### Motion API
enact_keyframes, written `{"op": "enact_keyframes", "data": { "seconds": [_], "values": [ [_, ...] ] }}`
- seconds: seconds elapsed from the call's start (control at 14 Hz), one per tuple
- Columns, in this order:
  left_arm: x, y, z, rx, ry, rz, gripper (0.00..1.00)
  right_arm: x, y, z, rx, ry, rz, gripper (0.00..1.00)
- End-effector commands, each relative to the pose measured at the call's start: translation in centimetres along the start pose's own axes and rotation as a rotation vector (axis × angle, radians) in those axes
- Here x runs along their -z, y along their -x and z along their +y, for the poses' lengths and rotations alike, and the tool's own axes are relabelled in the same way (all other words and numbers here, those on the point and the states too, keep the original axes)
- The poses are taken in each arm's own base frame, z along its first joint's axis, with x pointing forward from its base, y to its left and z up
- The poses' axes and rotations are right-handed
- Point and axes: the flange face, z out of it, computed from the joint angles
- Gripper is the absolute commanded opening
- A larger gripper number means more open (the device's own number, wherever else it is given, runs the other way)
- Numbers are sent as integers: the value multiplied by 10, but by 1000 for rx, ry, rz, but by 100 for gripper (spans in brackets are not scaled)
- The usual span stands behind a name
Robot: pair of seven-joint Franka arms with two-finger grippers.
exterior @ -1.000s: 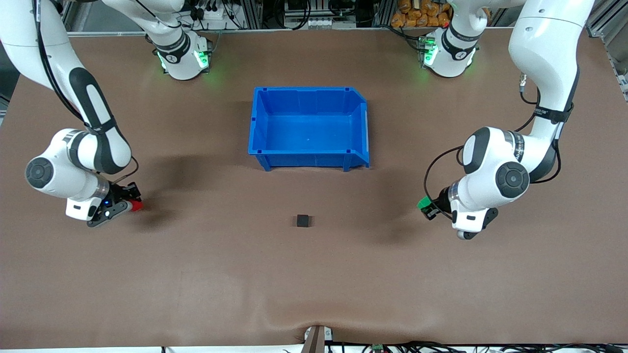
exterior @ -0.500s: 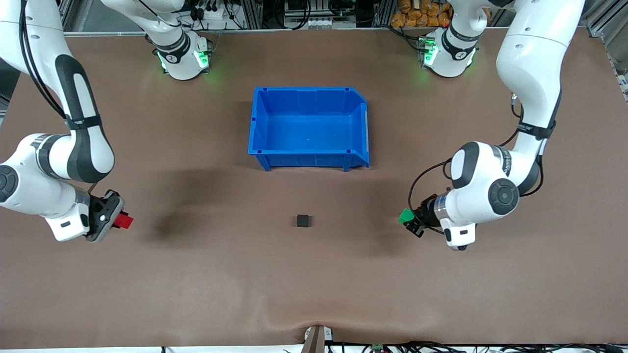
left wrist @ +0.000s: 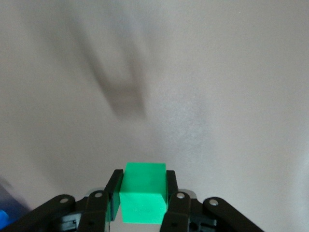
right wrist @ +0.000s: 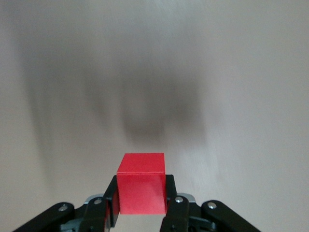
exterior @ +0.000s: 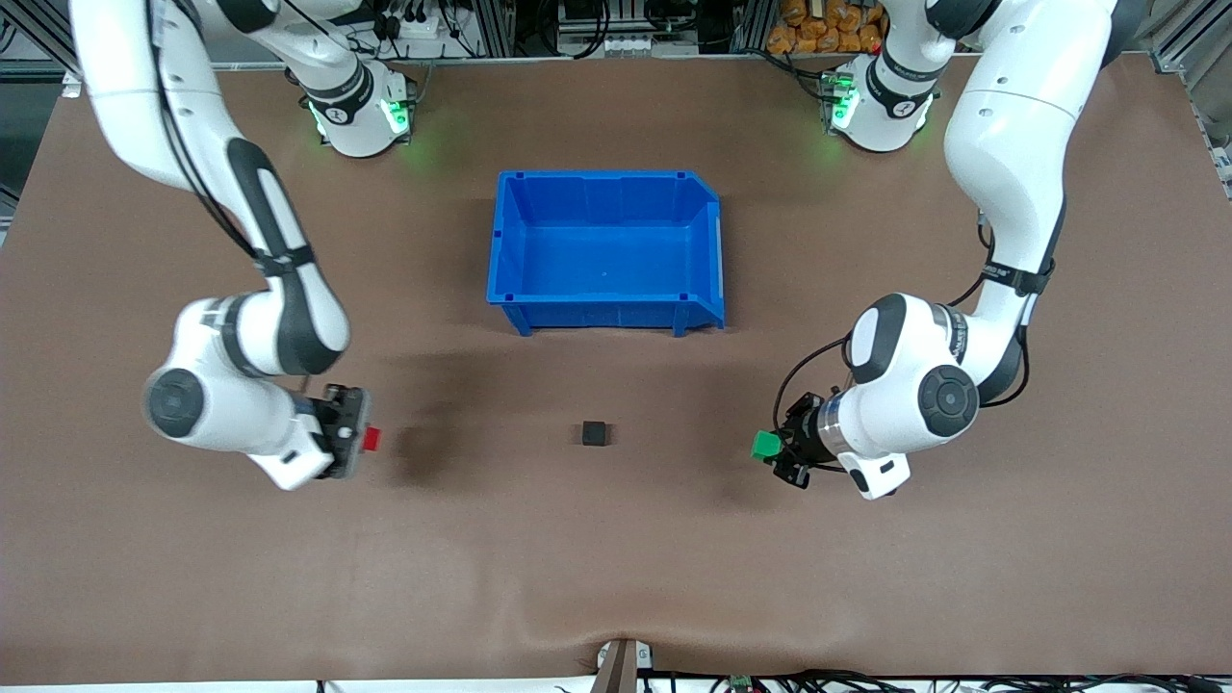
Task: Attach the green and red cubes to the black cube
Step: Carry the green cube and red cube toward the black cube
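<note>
The black cube (exterior: 595, 434) sits on the brown table, nearer the front camera than the blue bin. My left gripper (exterior: 770, 449) is shut on the green cube (exterior: 765, 445) and holds it above the table, toward the left arm's end from the black cube. In the left wrist view the green cube (left wrist: 143, 192) sits between the black fingers (left wrist: 115, 192). My right gripper (exterior: 366, 440) is shut on the red cube (exterior: 371, 439) above the table, toward the right arm's end from the black cube. In the right wrist view the red cube (right wrist: 142, 183) is clamped between the fingers (right wrist: 170, 193).
The blue bin (exterior: 714, 241) stands empty at the table's middle, farther from the front camera than the black cube. A small fixture (exterior: 622, 664) sits at the table's near edge.
Both arms have carried their cubes inward toward the black cube: the red cube moved a long way from the right arm's end, the green cube a shorter way from the left arm's end.
</note>
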Motion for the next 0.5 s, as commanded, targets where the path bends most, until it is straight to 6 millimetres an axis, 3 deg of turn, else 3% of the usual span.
{"op": "enact_keyframes", "data": {
  "seconds": [0.0,0.29,0.43],
  "values": [
    [-12,26,13,106,41,-28,0,0,-46,-2,-1,11,2,0],
    [-32,62,15,187,101,-60,0,-16,-125,-25,-39,31,-3,0],
    [-45,81,13,217,116,-71,0,-21,-147,-29,-51,40,-4,0]
  ]
}}
